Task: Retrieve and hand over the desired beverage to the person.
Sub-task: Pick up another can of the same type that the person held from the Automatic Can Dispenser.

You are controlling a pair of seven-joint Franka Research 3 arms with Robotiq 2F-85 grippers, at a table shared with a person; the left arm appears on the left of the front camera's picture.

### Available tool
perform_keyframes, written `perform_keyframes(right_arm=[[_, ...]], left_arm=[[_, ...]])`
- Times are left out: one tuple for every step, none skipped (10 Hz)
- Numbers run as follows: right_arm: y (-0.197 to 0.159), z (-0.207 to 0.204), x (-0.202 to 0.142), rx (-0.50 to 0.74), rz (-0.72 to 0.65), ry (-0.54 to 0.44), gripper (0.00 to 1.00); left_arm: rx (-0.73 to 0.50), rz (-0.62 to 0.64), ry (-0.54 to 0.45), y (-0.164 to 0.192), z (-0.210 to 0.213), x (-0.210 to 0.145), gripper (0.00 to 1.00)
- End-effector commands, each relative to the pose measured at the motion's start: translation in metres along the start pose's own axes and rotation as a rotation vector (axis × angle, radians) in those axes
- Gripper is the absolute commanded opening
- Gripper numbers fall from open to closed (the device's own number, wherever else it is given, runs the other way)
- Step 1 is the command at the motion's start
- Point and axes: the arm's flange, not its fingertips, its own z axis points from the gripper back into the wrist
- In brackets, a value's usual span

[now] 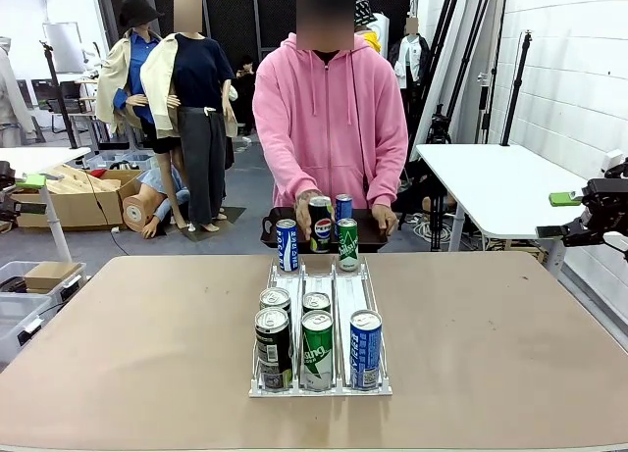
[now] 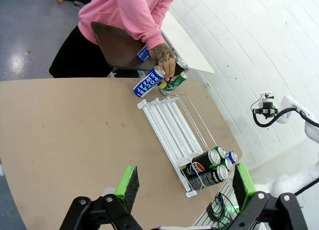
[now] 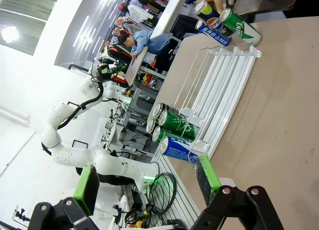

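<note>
Beverage cans stand in a white wire rack (image 1: pixel 334 285) at mid-table. At its near end are a black can (image 1: pixel 273 346), a green can (image 1: pixel 316 348) and a blue can (image 1: pixel 365 346), with two more behind them. At the far end stand a blue-and-white can (image 1: pixel 287 244) and a green can (image 1: pixel 347 244). The person (image 1: pixel 329 109) in a pink hoodie has a hand on a Pepsi can (image 1: pixel 320 223) there. My left gripper (image 1: pixel 27 182) (image 2: pixel 186 182) hangs open far left of the table. My right gripper (image 1: pixel 574 209) (image 3: pixel 148 182) hangs open far right.
The person holds a dark tray (image 1: pixel 378 231) at the table's far edge, with a blue can (image 1: pixel 343 207) on it. The tan tabletop (image 1: pixel 147 325) is bare on both sides of the rack. A white table (image 1: pixel 491 177) stands behind at the right.
</note>
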Motion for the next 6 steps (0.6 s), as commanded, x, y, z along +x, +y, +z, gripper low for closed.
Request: perform_keyframes(right_arm=[[0.0014, -0.0019, -0.0011, -0.002, -0.009, -0.007, 1.00], [0.0014, -0.0019, -0.0011, -0.002, -0.009, -0.007, 1.00], [0.0014, -0.0019, -0.0011, -0.002, -0.009, -0.007, 1.00], [0.0014, -0.0019, -0.0011, -0.002, -0.009, -0.007, 1.00], [0.0014, -0.0019, -0.0011, -0.002, -0.009, -0.007, 1.00], [0.0014, -0.0019, -0.0011, -0.002, -0.009, -0.007, 1.00]], left_arm=[[-0.007, 0.006, -0.007, -0.0019, 0.0011, 0.0010, 1.00], [-0.007, 0.006, -0.007, -0.0019, 0.0011, 0.0010, 1.00], [-0.007, 0.006, -0.007, -0.0019, 0.0011, 0.0010, 1.00], [-0.007, 0.006, -0.007, -0.0019, 0.0011, 0.0010, 1.00], [-0.007, 0.006, -0.007, -0.0019, 0.0011, 0.0010, 1.00], [-0.007, 0.006, -0.007, -0.0019, 0.0011, 0.0010, 1.00]])
